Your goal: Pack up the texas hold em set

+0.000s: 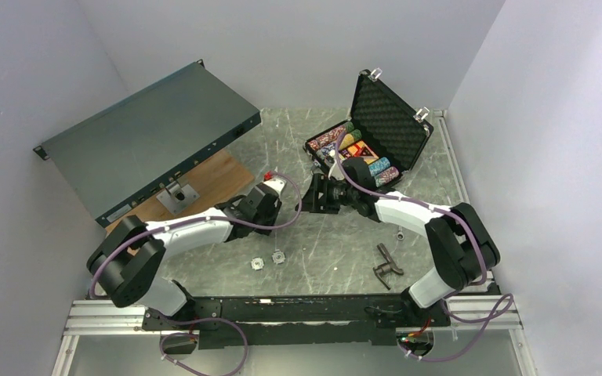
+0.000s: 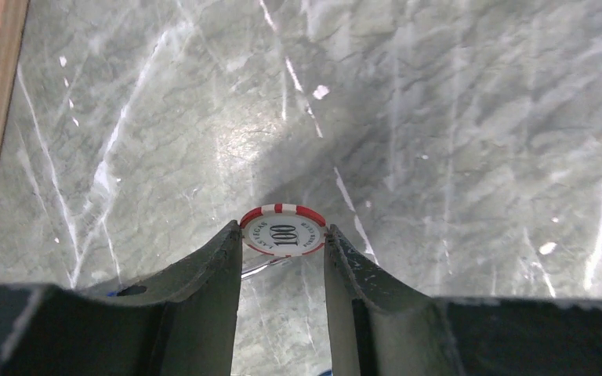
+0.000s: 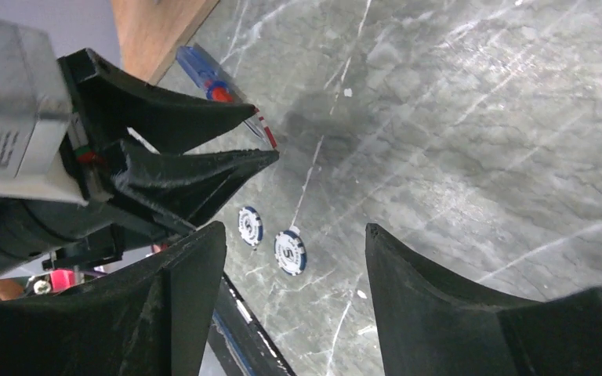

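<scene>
Entry: red-white chip (image 2: 283, 235), pinched edgewise in nearly closed left claw (image 2: 283, 229), above the table (image 1: 345, 243), left of the briefcase (image 1: 388, 124). Right claw (image 3: 294, 235) gapes empty (facing it). Step: carrying, likely handover. Next: steady transfer into briefcase.

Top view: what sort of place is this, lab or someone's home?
Probably a lab test cell: plain white walls box in a marble-look table, left arm and right arm bolt to an aluminium frame, and a grey rack-style unit lies nearby.
</scene>
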Robot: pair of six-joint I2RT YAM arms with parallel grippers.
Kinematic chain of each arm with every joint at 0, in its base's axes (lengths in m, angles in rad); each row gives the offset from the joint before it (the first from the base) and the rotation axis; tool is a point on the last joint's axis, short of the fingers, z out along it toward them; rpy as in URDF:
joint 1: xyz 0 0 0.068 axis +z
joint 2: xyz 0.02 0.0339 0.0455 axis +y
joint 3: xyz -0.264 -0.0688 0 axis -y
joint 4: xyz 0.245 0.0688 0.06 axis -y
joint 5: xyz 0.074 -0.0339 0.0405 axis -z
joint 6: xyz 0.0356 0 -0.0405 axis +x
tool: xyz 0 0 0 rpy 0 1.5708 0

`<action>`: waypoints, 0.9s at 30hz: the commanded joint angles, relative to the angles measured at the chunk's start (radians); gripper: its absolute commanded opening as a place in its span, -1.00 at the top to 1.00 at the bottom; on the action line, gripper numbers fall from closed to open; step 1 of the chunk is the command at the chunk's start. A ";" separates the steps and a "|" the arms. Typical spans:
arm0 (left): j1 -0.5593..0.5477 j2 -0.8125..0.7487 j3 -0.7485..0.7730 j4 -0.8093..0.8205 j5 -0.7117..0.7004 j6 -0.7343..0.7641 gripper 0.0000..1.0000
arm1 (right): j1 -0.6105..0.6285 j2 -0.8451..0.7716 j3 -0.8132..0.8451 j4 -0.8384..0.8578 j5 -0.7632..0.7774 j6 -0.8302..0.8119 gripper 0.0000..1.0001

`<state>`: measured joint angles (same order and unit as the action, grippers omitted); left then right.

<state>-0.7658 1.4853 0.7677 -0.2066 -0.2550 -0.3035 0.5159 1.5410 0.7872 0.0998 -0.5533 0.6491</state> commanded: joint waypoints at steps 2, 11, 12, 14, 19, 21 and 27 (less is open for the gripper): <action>-0.020 -0.074 0.019 0.044 0.040 0.078 1.00 | 0.000 0.022 0.045 0.042 -0.061 0.027 -0.40; -0.028 -0.062 0.080 0.097 0.131 0.160 1.00 | -0.025 0.023 0.110 -0.090 -0.032 -0.066 -0.38; -0.032 -0.065 0.087 0.097 0.141 0.157 1.00 | -0.026 0.027 0.121 -0.096 -0.030 -0.079 -0.35; -0.034 -0.070 0.111 0.074 0.143 0.122 1.00 | -0.028 0.022 0.117 -0.110 -0.033 -0.075 -0.23; -0.028 -0.042 0.281 -0.177 0.069 -0.145 1.00 | -0.029 -0.098 0.007 0.028 0.038 -0.019 -0.23; -0.023 -0.036 0.347 -0.250 0.096 -0.226 1.00 | -0.003 -0.176 -0.062 0.121 0.128 -0.006 -0.25; 0.007 -0.083 0.407 -0.248 0.242 -0.401 1.00 | 0.138 -0.375 -0.194 0.286 0.371 -0.072 -0.31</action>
<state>-0.7795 1.4448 1.1446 -0.4156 -0.1173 -0.5301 0.5892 1.2713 0.6392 0.1871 -0.3611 0.6201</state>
